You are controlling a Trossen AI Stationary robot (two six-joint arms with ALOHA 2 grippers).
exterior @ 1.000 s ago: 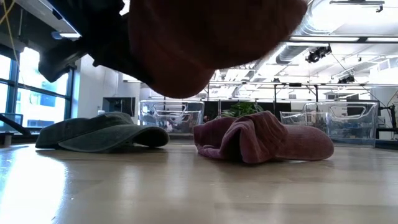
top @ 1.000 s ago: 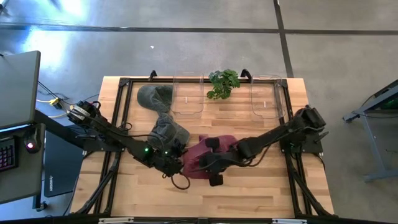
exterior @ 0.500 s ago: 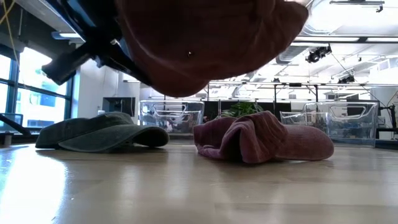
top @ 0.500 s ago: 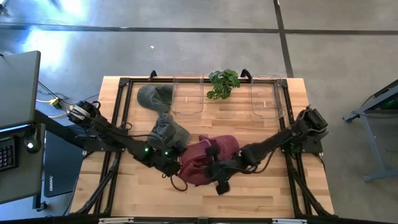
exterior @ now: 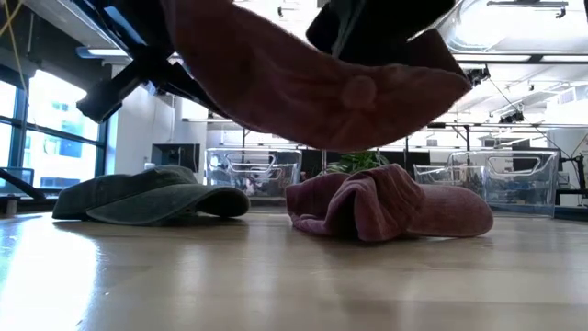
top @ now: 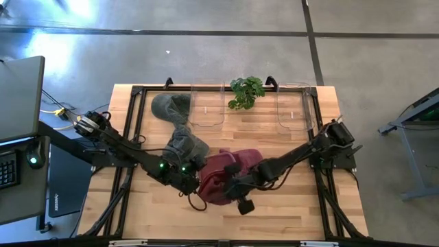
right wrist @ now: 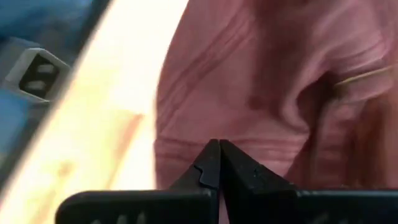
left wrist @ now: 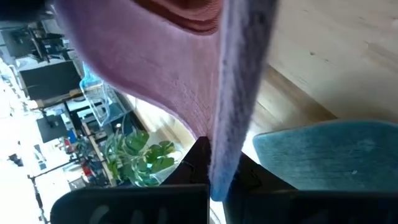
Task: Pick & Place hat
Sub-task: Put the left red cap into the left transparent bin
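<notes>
Fingertips of the right gripper (right wrist: 219, 163) press together, holding nothing, close to the maroon hat (top: 218, 184). At the hat's nine o'clock edge, the left gripper (top: 194, 181) clamps the brim between its fingers (left wrist: 214, 168). Low view shows this hat hanging clear above the wooden table (top: 274, 144). Another maroon hat (exterior: 386, 202) lies on the boards. Toward eleven o'clock rest two grey-green caps (top: 185, 143), with clear bins (top: 206, 106) and a plant (top: 245, 91) at twelve.

High view looks straight down; low view sits level on the worktop (exterior: 294, 285); both share its middle.
</notes>
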